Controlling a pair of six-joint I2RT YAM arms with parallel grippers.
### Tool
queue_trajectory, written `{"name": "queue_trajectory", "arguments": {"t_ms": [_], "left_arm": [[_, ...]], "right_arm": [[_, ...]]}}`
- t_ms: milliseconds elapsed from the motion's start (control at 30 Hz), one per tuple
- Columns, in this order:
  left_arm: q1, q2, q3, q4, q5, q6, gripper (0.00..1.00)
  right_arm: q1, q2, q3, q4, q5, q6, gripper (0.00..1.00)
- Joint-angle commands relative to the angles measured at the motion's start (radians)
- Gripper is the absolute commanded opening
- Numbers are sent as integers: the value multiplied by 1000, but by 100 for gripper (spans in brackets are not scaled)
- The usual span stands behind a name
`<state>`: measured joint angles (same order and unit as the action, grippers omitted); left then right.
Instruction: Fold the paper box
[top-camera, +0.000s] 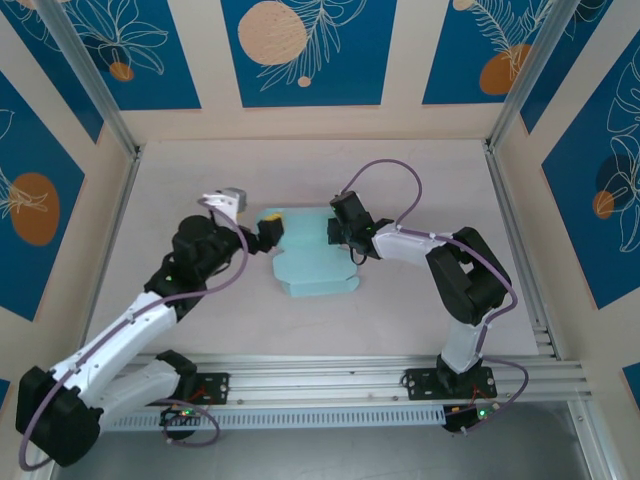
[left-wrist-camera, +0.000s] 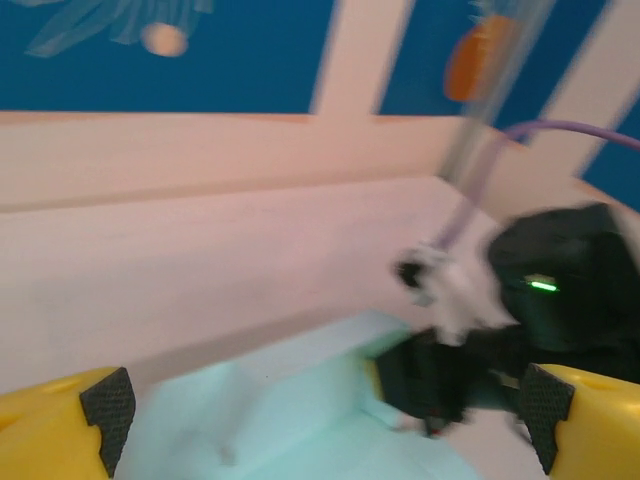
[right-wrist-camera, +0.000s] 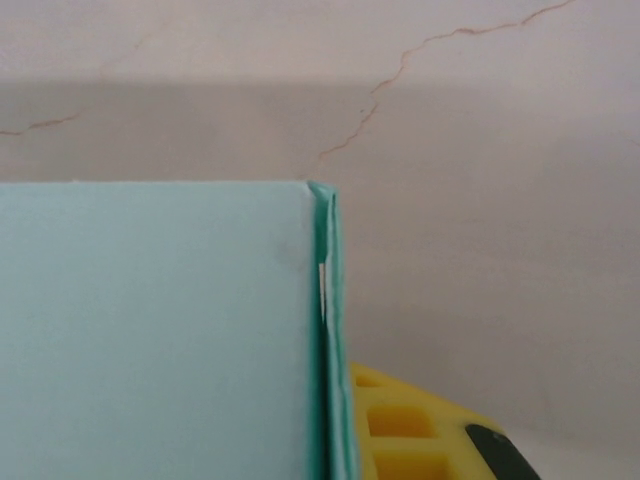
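Top external view: paper box (top-camera: 312, 258) mid-table, between both arms, looks part-formed. Left gripper (top-camera: 271, 229) at box's left side, claw spread wide, holding nothing. Right gripper (top-camera: 341, 238) pressed together, apparently pinching right wall; right wrist view shows doubled card edge against yellow finger (right-wrist-camera: 400, 430). Thin card likely light, springy, easily creased, prone to slide on table (top-camera: 430, 180). Best hold: wall edges near folds, gentle pinch.

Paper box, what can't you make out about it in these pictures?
Top: the left gripper and right gripper cover the paper box's side edges; creases too small.
Left wrist: blur smears the box; folds unreadable.
Right wrist: frame edges cut the box off; its wall hides one gripper finger.
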<state>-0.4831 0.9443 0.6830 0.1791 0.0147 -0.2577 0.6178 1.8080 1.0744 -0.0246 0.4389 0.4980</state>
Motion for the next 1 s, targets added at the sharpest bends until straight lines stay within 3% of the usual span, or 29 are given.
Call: {"name": "queue_trajectory", "arguments": {"t_ms": [0, 100, 333, 700, 967], "left_arm": [[148, -7, -52, -67, -44, 8, 100], [254, 28, -93, 7, -3, -35, 96], [387, 245, -94, 118, 117, -64, 81], [385, 549, -30, 269, 336, -101, 77], [327, 591, -5, 305, 396, -72, 77]], "right_arm": [[-2, -46, 30, -23, -42, 22, 0], [-1, -57, 29, -24, -52, 18, 0], [3, -76, 27, -29, -65, 2, 0], [7, -69, 36, -24, -74, -3, 0], [8, -59, 42, -25, -69, 1, 0]]}}
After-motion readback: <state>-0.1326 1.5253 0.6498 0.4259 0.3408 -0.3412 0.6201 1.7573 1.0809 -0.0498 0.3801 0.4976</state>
